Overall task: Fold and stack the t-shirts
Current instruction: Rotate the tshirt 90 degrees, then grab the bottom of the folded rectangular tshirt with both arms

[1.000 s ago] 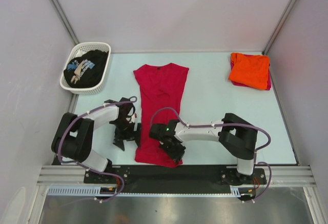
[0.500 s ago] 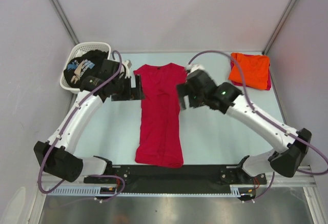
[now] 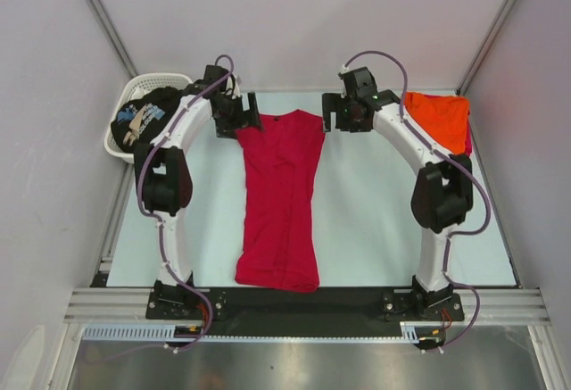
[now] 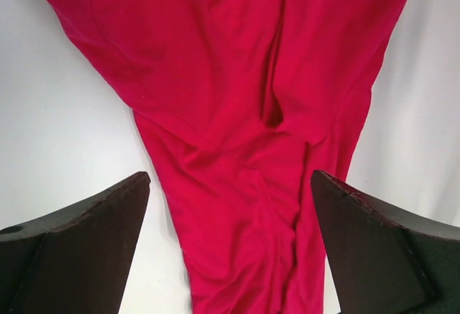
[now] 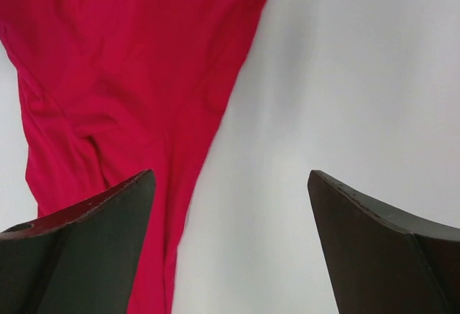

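Note:
A crimson-red t-shirt lies flat and lengthwise on the table, sides folded in, collar at the far end. My left gripper hovers open at its far left shoulder; in the left wrist view the red cloth lies below and between the spread fingers, nothing gripped. My right gripper hovers open at the far right shoulder, mostly over bare table, the shirt's edge by its left finger. A folded orange t-shirt sits at the back right. A black printed t-shirt fills the basket.
The white lattice basket stands at the back left corner. A strip of red cloth shows under the orange t-shirt. Grey walls close in the table on three sides; the arm bases stand at the near edge.
Both arms have swung from the shirt's near hem up to its far shoulders. Both grippers have opened wide. The red t-shirt lies as before.

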Available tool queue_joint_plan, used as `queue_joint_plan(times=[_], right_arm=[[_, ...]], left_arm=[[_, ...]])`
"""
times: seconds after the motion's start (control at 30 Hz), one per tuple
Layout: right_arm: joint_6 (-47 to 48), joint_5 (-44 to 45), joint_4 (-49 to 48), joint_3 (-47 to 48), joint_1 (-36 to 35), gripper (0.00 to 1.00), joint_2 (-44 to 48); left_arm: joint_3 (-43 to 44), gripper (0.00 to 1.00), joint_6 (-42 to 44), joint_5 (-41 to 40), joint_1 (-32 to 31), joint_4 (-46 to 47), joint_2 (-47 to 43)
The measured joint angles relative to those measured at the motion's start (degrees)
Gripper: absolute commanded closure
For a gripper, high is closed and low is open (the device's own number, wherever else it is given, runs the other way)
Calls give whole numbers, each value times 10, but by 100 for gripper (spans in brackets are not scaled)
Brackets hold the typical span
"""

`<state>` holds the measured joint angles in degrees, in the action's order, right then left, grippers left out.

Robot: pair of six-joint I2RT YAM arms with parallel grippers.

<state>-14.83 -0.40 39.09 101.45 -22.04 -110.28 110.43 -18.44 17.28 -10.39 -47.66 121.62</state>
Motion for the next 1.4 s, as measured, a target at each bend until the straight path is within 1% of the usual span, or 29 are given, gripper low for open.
queue_joint_plan(times=[0.07, 0.23, 0.37, 0.5, 0.73, 0.97, 1.07, 1.13, 1.17, 1.2, 1.23, 1.27, 1.3, 1.33, 1.37, 1.4], right_arm=[[6, -12, 3, 46, 1, 8, -48], [3, -47, -3, 111, 8, 8, -115], [1, -70, -7, 130, 23, 9, -165], [-1, -90, -5, 136, 44, 10, -213], [-9, -115, -4, 154, 74, 12, -256], [-33, -151, -20, 203, 82, 13, -299], [-52, -181, -30, 240, 81, 15, -327], [-63, -198, -39, 264, 81, 18, -346], [-69, -207, -43, 274, 81, 19, -353], [-77, -216, -47, 288, 81, 21, -364], [-85, -227, -51, 301, 81, 30, -373], [-92, -236, -55, 313, 81, 32, -383], [-97, -244, -60, 320, 80, 35, -390], [-105, -253, -66, 325, 80, 46, -396], [-113, -264, -73, 328, 79, 52, -403], [-118, -271, -79, 331, 78, 64, -407]], left_arm=[[12, 0, 0, 7, 7, -6, 11], [35, 0, 0, 11, 27, -8, 25], [47, 0, -4, 10, 39, -6, 47], [72, 1, -16, 11, 46, -2, 98], [96, 0, -32, 12, 47, -5, 162], [129, 0, -43, 12, 47, -6, 173], [146, 0, -52, 13, 48, -3, 188], [152, 4, -56, 14, 48, -2, 198], [155, 7, -58, 15, 48, -3, 202], [158, 19, -60, 16, 48, -2, 203], [160, 27, -61, 16, 48, -1, 203], [162, 36, -66, 16, 49, -1, 205], [164, 56, -68, 17, 49, -1, 208], [165, 69, -70, 21, 50, 0, 213], [167, 80, -74, 25, 50, 0, 218], [168, 100, -75, 27, 50, 0, 223]])
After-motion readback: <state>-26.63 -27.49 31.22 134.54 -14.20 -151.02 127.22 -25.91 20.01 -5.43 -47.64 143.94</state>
